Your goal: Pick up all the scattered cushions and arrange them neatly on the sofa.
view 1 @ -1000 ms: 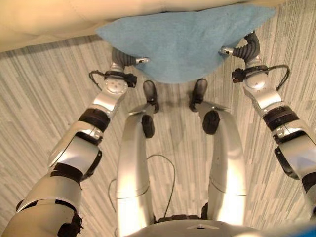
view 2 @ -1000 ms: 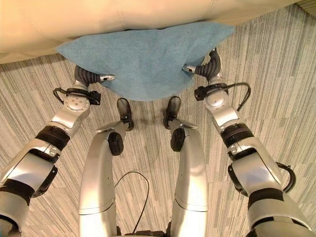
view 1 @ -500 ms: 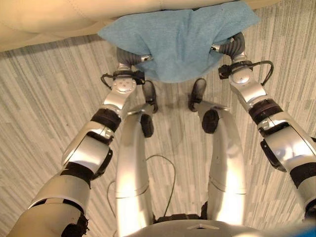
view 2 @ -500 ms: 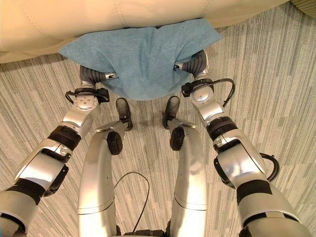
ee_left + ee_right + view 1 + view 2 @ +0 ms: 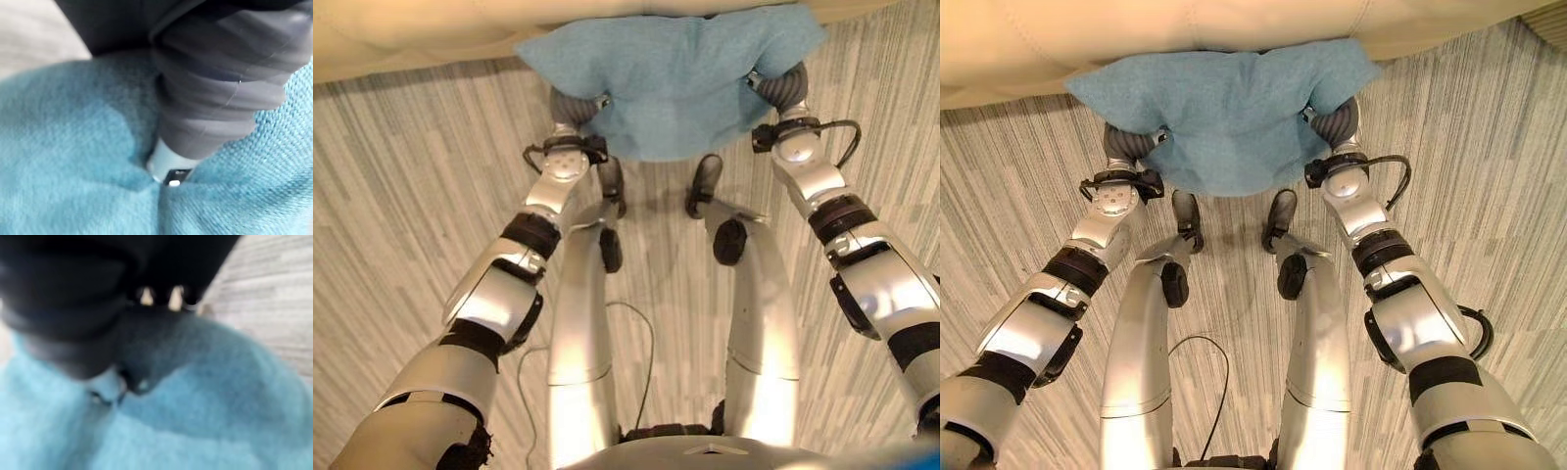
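Observation:
A light blue cushion (image 5: 671,73) is held between my two hands, just in front of the cream sofa (image 5: 411,34), with its far edge against the sofa's front. My left hand (image 5: 573,105) presses into the cushion's left side and my right hand (image 5: 783,88) into its right side. The cushion bulges over both wrists and silver tips show beyond the dark ribbed covers. In the left wrist view the ribbed cover (image 5: 215,88) is sunk into blue fabric (image 5: 63,147). The right wrist view has the same, the cover (image 5: 63,308) buried in the cushion (image 5: 220,396).
The sofa's cream front (image 5: 1136,39) runs across the far edge of the view. Striped grey-beige carpet (image 5: 401,196) lies on both sides of the arms.
Both hands have come closer together, squeezing the cushion narrower. The cushion has moved a little farther against the sofa front.

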Tool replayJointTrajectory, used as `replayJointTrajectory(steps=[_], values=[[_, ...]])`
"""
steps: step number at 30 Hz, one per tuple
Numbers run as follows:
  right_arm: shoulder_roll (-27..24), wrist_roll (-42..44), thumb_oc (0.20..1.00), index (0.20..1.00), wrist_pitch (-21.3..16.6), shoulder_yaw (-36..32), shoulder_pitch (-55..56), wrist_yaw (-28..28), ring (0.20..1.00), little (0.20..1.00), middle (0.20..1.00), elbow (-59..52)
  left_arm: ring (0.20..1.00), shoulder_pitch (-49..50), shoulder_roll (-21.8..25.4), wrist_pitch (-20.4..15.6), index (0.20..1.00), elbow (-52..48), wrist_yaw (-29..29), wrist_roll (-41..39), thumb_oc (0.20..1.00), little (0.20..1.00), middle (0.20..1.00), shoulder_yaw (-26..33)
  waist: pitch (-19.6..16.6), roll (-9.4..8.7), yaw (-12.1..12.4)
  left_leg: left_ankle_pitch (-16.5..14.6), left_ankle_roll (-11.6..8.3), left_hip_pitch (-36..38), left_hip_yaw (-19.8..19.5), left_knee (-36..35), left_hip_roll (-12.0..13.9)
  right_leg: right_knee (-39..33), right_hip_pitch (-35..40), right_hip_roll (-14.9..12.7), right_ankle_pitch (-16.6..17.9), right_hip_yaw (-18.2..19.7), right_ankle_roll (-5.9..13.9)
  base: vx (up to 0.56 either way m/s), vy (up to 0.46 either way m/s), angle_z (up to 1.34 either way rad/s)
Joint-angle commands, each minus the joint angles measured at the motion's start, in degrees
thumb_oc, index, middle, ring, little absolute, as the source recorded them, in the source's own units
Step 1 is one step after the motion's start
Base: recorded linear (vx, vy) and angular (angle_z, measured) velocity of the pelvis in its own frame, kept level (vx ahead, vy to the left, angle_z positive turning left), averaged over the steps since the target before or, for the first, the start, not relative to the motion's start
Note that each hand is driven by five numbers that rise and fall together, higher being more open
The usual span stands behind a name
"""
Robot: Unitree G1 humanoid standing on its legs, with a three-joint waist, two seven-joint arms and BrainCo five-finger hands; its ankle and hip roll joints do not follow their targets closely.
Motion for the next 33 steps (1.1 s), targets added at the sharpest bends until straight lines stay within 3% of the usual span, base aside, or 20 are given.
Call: replayJointTrajectory(steps=[1,8,10,14,15,19,20,22,23,26,33], values=[[7.8,-0.5,0.2,0.2,-6.2,1.9,1.4,0.9,0.2,0.2,0.2,-7.3,0.2,1.5,-6.1,-7.7,0.2,-6.9,-3.3,1.0,0.2,0.2,0.2,1.2,-12.7,3.37,-0.3,-1.0,-3.7,-3.5,-4.8,-0.9,-0.3,-2.7,1.5,1.7,0.0,0.0,9.63,-0.08,-0.011,0.03],[9.0,-0.3,0.2,0.2,-8.2,-3.3,11.9,1.7,0.2,0.2,0.2,-14.3,0.2,10.3,-9.7,-7.5,0.2,-10.7,-5.9,2.7,0.2,0.2,0.2,2.7,-14.4,3.09,-0.2,1.2,-4.83,11.0,-5.5,-12.6,-0.4,-13.0,15.8,2.0,0.6,-2.3,9.85,-0.05,-0.013,0.08],[8.8,-1.5,0.2,0.2,-8.2,-4.2,17.5,2.5,0.2,0.2,0.2,-16.7,0.2,15.3,-10.7,-7.5,0.2,-12.7,-7.0,3.6,0.2,0.2,0.2,2.6,-15.2,2.75,0.0,2.0,-5.23,19.0,-6.1,-18.3,0.0,-18.4,23.5,1.4,1.4,-3.5,10.15,-0.02,-0.022,0.11],[9.3,-2.2,0.2,0.2,-7.8,-4.7,22.7,3.6,0.2,0.2,0.2,-17.8,0.2,19.7,-11.9,-7.0,0.2,-13.7,-8.4,3.2,0.2,0.2,0.2,2.3,-15.7,2.27,0.6,2.9,-5.54,27.3,-6.2,-23.5,0.0,-22.9,31.1,0.9,1.8,-4.5,10.41,0.0,-0.025,0.14],[9.6,-2.1,0.2,0.2,-7.7,-5.4,26.4,4.7,0.2,0.2,0.2,-18.3,0.2,22.9,-12.0,-6.5,0.2,-14.2,-9.8,3.7,0.2,0.2,0.2,2.4,-16.1,2.05,1.0,3.4,-5.84,33.3,-6.2,-26.8,-0.2,-25.9,36.7,1.0,2.0,-5.5,10.57,0.03,-0.013,0.1],[10.4,-2.1,0.2,0.2,-7.6,-5.8,31.3,5.9,0.2,0.2,0.2,-18.9,0.2,27.0,-11.7,-6.2,0.2,-15.3,-11.0,4.4,0.2,0.2,0.2,2.7,-16.2,1.6,1.4,3.9,-6.02,42.0,-6.3,-30.5,-0.5,-29.6,45.2,1.4,2.3,-6.9,10.67,0.06,-0.006,0.07],[10.2,-2.6,0.2,0.2,-7.4,-6.1,34.2,7.1,0.2,0.2,0.2,-20.3,0.2,30.0,-10.7,-5.8,0.2,-16.8,-12.1,5.8,0.2,0.2,0.2,2.7,-16.4,1.43,1.7,4.2,-6.13,47.9,-6.0,-32.8,-0.6,-32.2,51.2,1.9,2.4,-7.6,10.72,0.1,0.02,0.16],[10.5,-2.6,0.2,0.2,-7.6,-6.1,36.9,8.6,0.2,0.2,0.2,-21.5,0.2,32.6,-9.9,-5.7,0.2,-17.8,-12.5,7.4,0.2,0.2,0.2,3.2,-16.9,1.33,1.9,4.2,-6.2,53.1,-5.3,-34.9,-0.8,-34.8,56.5,2.4,2.8,-8.1,10.87,0.09,0.055,0.09],[10.4,-2.9,0.2,0.2,-7.4,-6.3,37.8,8.8,0.2,0.2,0.2,-22.2,0.2,33.9,-9.4,-5.6,0.2,-18.6,-12.6,8.3,0.2,0.2,0.2,3.5,-17.0,1.46,1.9,5.7,-5.85,54.6,-5.0,-35.8,-1.0,-36.6,58.7,2.4,4.3,-8.8,10.46,0.04,0.076,0.02],[9.9,-3.8,0.2,0.2,-7.2,-7.1,42.2,10.7,0.2,0.2,0.2,-24.4,0.2,39.5,-8.6,-5.5,0.2,-21.1,-13.4,9.5,0.2,0.2,0.2,5.6,-19.3,1.01,2.1,5.1,-5.66,62.7,-3.7,-39.2,-1.5,-42.1,68.0,3.3,4.9,-9.3,11.18,0.16,0.064,0.07],[9.6,-5.6,0.2,0.2,-6.0,-8.1,47.0,13.1,0.2,0.2,0.2,-27.1,0.2,47.3,-7.0,-4.5,0.2,-24.0,-15.3,10.1,0.2,0.2,0.2,8.7,-23.4,0.41,3.2,3.9,-4.96,71.9,-2.7,-43.3,-1.7,-48.3,77.6,3.8,6.2,-8.4,12.41,0.15,0.09,-0.02]])
